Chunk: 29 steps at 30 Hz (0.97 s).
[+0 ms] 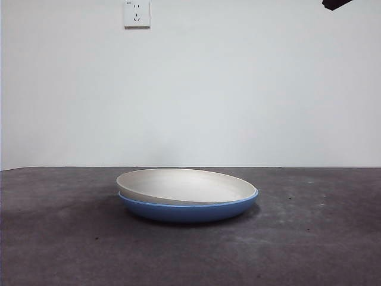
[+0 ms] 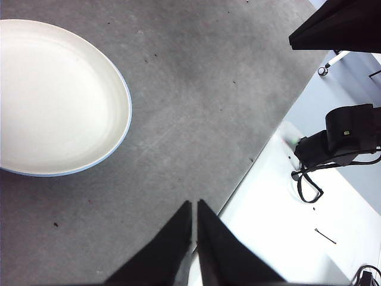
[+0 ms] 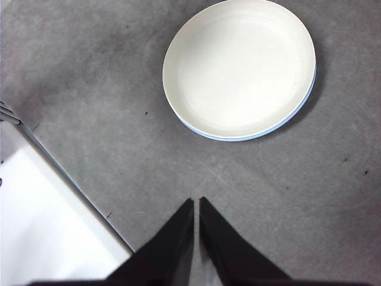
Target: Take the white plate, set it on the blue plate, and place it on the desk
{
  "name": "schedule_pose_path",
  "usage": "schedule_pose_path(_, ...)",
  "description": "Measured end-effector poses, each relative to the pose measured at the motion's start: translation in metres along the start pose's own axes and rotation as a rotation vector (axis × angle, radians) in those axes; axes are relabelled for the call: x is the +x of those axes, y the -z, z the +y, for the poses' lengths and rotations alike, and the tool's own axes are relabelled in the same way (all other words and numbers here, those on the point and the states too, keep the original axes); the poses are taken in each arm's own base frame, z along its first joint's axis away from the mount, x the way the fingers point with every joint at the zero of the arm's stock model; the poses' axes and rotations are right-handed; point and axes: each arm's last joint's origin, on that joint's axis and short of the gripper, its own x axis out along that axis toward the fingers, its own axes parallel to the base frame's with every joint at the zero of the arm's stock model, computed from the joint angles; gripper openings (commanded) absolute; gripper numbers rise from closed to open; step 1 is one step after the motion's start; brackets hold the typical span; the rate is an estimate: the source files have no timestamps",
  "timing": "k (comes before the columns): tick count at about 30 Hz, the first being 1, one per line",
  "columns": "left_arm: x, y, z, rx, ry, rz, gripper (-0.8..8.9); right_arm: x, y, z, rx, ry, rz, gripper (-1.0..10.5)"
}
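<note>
Dark grey, scuffed desk fills the lower part of the front view, running back to a plain white wall with a socket at the upper left of the frame. Near the middle of the desk, slightly left of centre, the white plate sits nested inside the blue plate, tilted a little so its left rim rides higher and the blue rim shows mostly along the front and right. A black tip of an arm shows at the top right corner, well above the stack.

From the left wrist view, the left gripper has its jaws pressed together with only a thin slit between them, holding nothing. It hangs over bare desk near the table edge, and the stacked plates lie well apart from it, at the left edge of that frame.

From the right wrist view, the right gripper is likewise pressed together and empty. The plates lie apart from it, in the upper centre-right of that frame, white inside a thin blue edge.
</note>
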Motion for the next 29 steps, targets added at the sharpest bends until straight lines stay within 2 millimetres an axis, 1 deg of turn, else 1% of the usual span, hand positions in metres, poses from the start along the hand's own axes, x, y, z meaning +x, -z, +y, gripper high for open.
schedule_pose_path(8,0.000,0.000,0.000,0.000,0.000,0.001,0.15,0.000,0.000,0.000,0.000,0.000,0.000,0.1)
schedule_pose_path(11,-0.004,0.001,-0.002,0.010,-0.004,-0.016,0.15,0.000,0.000,0.000,0.000,0.000,0.000,0.1)
schedule_pose_path(14,-0.021,0.001,-0.005,0.071,-0.046,-0.121,0.15,0.000,0.000,0.000,0.000,0.000,0.000,0.1)
schedule_pose_path(17,-0.048,-0.003,-0.006,0.178,-0.147,-0.345,0.15,0.000,0.000,0.000,0.000,0.000,-0.001,0.1)
schedule_pose_path(19,-0.067,-0.002,-0.007,0.267,-0.230,-0.515,0.15,0.000,0.000,0.000,0.000,0.000,0.000,0.1)
schedule_pose_path(22,-0.086,0.011,-0.011,0.398,-0.357,-0.724,0.15,0.000,0.000,0.000,0.000,0.000,0.000,0.1)
schedule_pose_path(24,-0.093,0.025,-0.011,0.449,-0.485,-0.836,0.15,0.000,0.000,0.000,0.000,0.000,0.000,0.1)
schedule_pose_path(27,-0.096,0.050,-0.009,0.449,-0.703,-0.958,0.15,0.000,0.000,0.000,0.000,0.000,0.000,0.1)
schedule_pose_path(29,-0.092,0.068,-0.004,0.403,-0.841,-1.005,0.15,0.000,0.000,0.000,0.000,0.000,0.000,0.1)
